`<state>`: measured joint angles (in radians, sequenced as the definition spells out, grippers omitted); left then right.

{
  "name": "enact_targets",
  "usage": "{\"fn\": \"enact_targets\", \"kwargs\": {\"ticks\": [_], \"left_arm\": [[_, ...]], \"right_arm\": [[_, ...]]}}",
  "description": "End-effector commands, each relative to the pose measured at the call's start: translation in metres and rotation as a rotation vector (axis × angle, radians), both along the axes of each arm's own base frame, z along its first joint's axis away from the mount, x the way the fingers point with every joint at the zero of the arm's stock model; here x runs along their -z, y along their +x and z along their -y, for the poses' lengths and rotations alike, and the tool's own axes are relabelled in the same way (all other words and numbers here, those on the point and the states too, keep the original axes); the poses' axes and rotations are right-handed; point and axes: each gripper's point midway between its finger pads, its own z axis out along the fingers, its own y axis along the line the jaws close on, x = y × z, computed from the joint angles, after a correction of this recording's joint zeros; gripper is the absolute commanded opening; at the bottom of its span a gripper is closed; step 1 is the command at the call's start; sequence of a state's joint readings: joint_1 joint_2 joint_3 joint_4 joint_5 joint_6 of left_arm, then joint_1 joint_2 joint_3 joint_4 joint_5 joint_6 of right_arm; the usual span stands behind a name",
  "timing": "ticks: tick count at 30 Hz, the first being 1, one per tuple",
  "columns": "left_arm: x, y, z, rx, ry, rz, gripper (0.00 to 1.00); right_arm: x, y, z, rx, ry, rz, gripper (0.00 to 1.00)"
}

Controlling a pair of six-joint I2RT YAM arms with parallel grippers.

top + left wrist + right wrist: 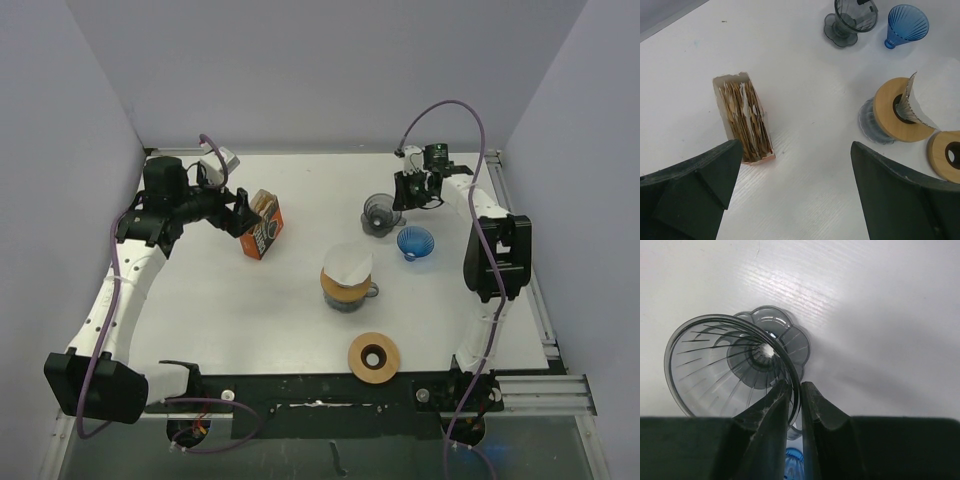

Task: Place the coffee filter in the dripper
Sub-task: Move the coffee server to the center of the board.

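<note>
A white paper coffee filter (347,262) stands in a wooden-collared glass dripper (349,290) at mid table; in the left wrist view the filter (908,100) pokes up through the collar (890,117). A smoky grey clear dripper (380,214) sits at the back right. My right gripper (795,386) is shut on its rim (730,360), one finger inside and one outside. A blue dripper (415,242) stands beside it. My left gripper (796,147) hangs open over bare table beside an orange box of filters (745,117).
A loose wooden ring (374,357) lies near the front edge. The blue dripper (792,462) shows just behind my right fingers. Grey walls close in the table on three sides. The filter box (264,225) stands by the left gripper (245,213).
</note>
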<state>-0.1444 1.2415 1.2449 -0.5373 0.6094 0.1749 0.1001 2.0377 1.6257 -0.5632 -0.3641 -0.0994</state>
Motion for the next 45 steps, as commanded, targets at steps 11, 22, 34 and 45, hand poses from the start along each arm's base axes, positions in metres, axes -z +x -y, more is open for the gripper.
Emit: {"fn": "enact_targets", "kwargs": {"ticks": [11,22,34,45], "left_arm": [[-0.024,-0.002,0.002,0.017,-0.037,0.085,0.89],[-0.024,-0.001,0.001,0.014,-0.042,0.083,0.89],[-0.025,-0.002,0.000,0.015,-0.050,0.082,0.89],[-0.025,-0.002,0.000,0.015,-0.052,0.081,0.89]], "right_arm": [[-0.020,-0.037,-0.002,-0.075,-0.016,-0.044,0.03],[-0.013,-0.054,0.001,-0.121,-0.043,-0.107,0.00],[-0.007,-0.050,0.000,-0.147,-0.049,-0.141,0.02],[-0.009,-0.027,0.002,-0.148,-0.061,-0.130,0.10]]}}
